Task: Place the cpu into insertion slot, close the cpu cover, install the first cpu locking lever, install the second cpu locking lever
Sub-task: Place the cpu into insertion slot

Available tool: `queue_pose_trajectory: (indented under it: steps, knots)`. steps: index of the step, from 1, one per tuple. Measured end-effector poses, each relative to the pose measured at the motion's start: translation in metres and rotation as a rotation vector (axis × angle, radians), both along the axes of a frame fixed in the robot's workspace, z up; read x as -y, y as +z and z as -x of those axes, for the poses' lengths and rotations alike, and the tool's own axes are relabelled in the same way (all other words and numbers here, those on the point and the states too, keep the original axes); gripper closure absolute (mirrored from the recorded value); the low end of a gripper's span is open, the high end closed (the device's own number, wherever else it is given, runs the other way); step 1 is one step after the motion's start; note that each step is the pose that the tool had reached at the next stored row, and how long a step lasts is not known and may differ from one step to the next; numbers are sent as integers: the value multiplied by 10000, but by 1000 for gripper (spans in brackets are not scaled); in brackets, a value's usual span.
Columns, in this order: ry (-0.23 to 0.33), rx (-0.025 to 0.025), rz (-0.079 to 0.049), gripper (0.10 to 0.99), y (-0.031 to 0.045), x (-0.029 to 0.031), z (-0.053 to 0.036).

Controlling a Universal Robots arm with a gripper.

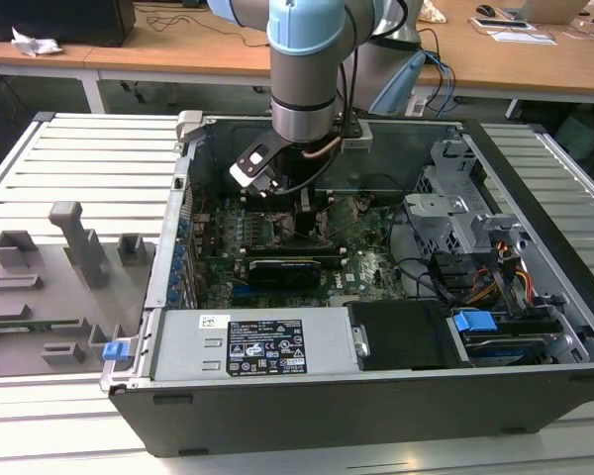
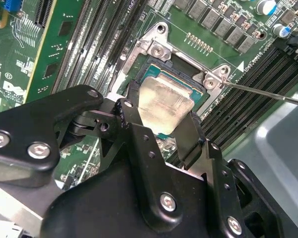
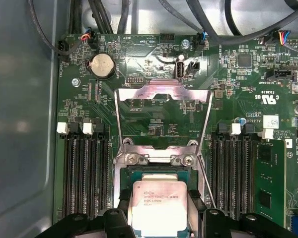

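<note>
In both wrist views the silver-topped cpu sits between the black fingers of my gripper, which is shut on it. It hovers right over the insertion slot, whose black frame and metal edging show around it; whether it touches the slot I cannot tell. The cpu cover stands swung open beyond the slot, hinged at two screws. A thin locking lever runs beside the slot. In the exterior view the gripper reaches down into the open computer case.
Long black memory slots flank the socket on both sides. A black expansion card, power supply, drive cage and cables crowd the case. A grey fixture plate lies at the exterior view's left.
</note>
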State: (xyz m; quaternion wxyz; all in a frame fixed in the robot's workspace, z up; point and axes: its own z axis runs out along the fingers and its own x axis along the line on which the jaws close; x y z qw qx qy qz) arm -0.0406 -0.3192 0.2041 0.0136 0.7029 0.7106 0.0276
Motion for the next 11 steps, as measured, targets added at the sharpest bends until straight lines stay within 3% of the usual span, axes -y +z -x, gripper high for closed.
queue_pose_trajectory:
  steps: [11]
  knots:
    - [0, -1, 39, 557, -22, 0, 0]
